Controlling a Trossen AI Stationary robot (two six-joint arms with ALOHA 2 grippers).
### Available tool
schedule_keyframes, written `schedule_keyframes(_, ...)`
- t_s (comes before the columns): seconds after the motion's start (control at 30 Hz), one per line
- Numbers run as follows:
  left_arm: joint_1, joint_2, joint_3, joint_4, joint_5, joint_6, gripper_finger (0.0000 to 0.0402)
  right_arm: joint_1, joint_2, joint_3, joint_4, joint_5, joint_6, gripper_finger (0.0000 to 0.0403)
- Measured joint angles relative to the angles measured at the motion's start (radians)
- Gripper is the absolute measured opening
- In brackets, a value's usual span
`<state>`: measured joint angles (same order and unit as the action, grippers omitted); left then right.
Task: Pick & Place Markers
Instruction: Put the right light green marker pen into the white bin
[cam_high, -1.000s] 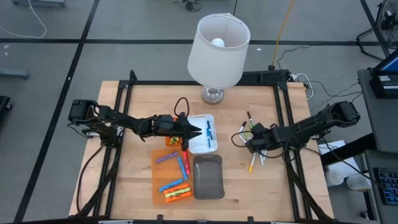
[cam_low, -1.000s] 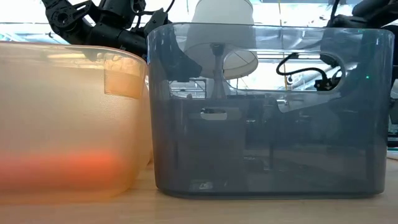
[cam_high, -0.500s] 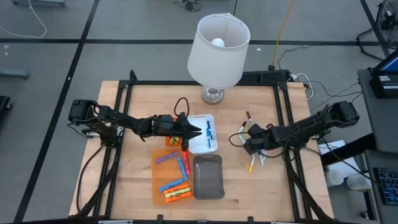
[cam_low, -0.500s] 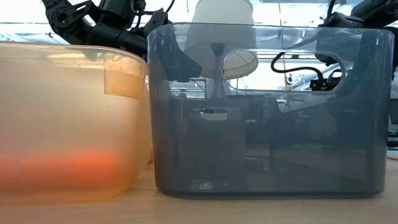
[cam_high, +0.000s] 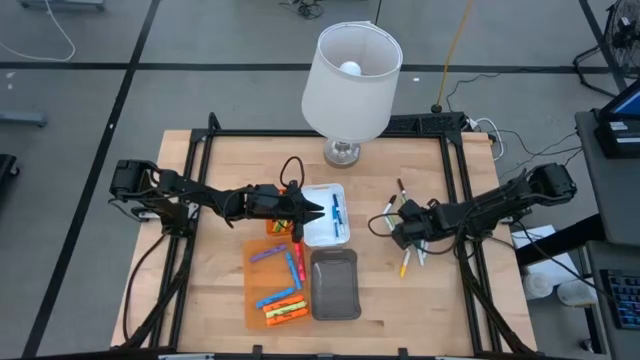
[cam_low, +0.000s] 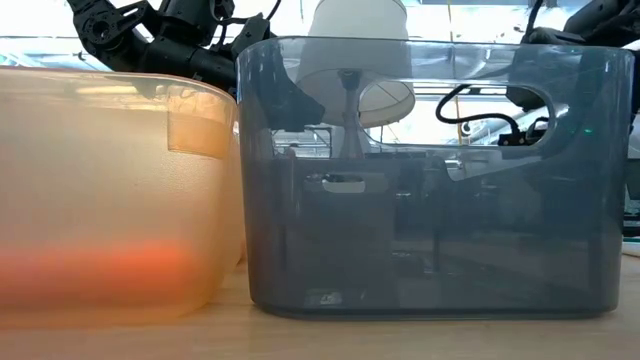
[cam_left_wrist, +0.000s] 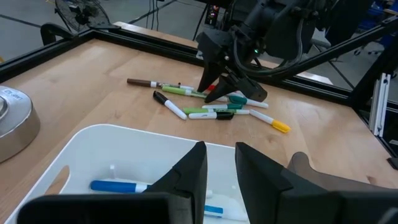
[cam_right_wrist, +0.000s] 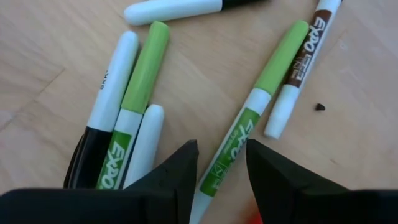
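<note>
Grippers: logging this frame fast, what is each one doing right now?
Left gripper: open, empty, over the white tray.
Right gripper: open, holding nothing, just above the loose markers on the table.

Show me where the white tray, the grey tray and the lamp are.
white tray (cam_high: 318, 228), high view, bare floor.
grey tray (cam_high: 335, 285), high view, inner floor.
lamp (cam_high: 352, 85), high view, shade.

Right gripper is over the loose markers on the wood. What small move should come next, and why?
Probably lower the right gripper straight down and close. Its jaws stand open astride the green-capped white marker lying flat on the wooden table, not yet gripping it; the brown marker lies right against its green cap.
</note>
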<state>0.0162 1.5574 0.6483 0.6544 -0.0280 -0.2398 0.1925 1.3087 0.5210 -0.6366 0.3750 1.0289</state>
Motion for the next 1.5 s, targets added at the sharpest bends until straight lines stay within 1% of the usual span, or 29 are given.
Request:
schedule_keyframes(0.1,0.0,0.0,0.0,0.0,0.0,0.0,0.0088,-0.015,0.0,-0.001,0.001,-0.018,-0.015,0.0104)
schedule_keyframes(0.2,0.0,0.0,0.0,0.0,0.0,0.0,0.0088,-0.025,0.0,-0.002,0.002,-0.059,-0.03,0.0061)
schedule_keyframes(0.27,0.0,0.0,0.0,0.0,0.0,0.0,0.0088,-0.028,0.001,-0.002,0.002,-0.062,-0.047,0.0026)
schedule_keyframes(0.3,0.0,0.0,0.0,0.0,0.0,0.0,0.0088,-0.028,0.001,-0.002,0.002,-0.061,-0.053,0.0017)
schedule_keyframes(0.43,0.0,0.0,0.0,0.0,0.0,0.0,0.0088,-0.028,0.001,-0.002,0.003,-0.05,-0.073,0.0022)
schedule_keyframes(0.5,0.0,0.0,0.0,0.0,0.0,0.0,0.0088,-0.028,-0.005,0.0,0.003,-0.025,-0.093,0.0021)
schedule_keyframes(0.6,0.0,0.0,0.0,0.0,0.0,0.0,0.0088,-0.028,-0.027,0.017,-0.002,0.041,-0.125,0.0013)
schedule_keyframes(0.73,0.0,0.0,0.0,-0.001,0.0,0.0,0.0088,-0.008,-0.072,0.049,0.0,0.194,-0.147,0.0013)
schedule_keyframes(0.87,0.0,0.0,0.0,-0.006,0.0,0.0,0.0088,0.04,-0.12,0.054,0.037,0.293,-0.167,0.0013)
schedule_keyframes(0.93,0.0,0.0,0.0,-0.008,0.0,0.0,0.0088,0.066,-0.148,0.054,0.089,0.341,-0.194,0.0013)
schedule_keyframes(1.03,0.0,0.0,0.0,-0.007,0.0,0.0,0.0088,0.107,-0.178,0.055,0.182,0.384,-0.257,0.0013)
schedule_keyframes(1.13,0.0,0.0,0.0,0.001,0.0,-0.001,0.0088,0.147,-0.191,0.056,0.329,0.415,-0.375,0.0013)
schedule_keyframes(1.23,-0.002,0.0,0.0,0.011,0.0,-0.027,0.0088,0.185,-0.192,0.056,0.481,0.409,-0.506,0.0013)
schedule_keyframes(1.33,-0.008,0.0,0.0,0.032,-0.001,-0.05,0.0088,0.213,-0.186,0.056,0.617,0.408,-0.604,0.0013)
schedule_keyframes(1.43,-0.018,0.0,-0.001,0.04,-0.001,-0.027,0.0088,0.24,-0.179,0.056,0.716,0.405,-0.693,0.0013)
schedule_keyframes(1.5,-0.02,0.0,-0.001,0.044,0.0,-0.002,0.0088,0.254,-0.172,0.056,0.755,0.382,-0.739,0.0013)
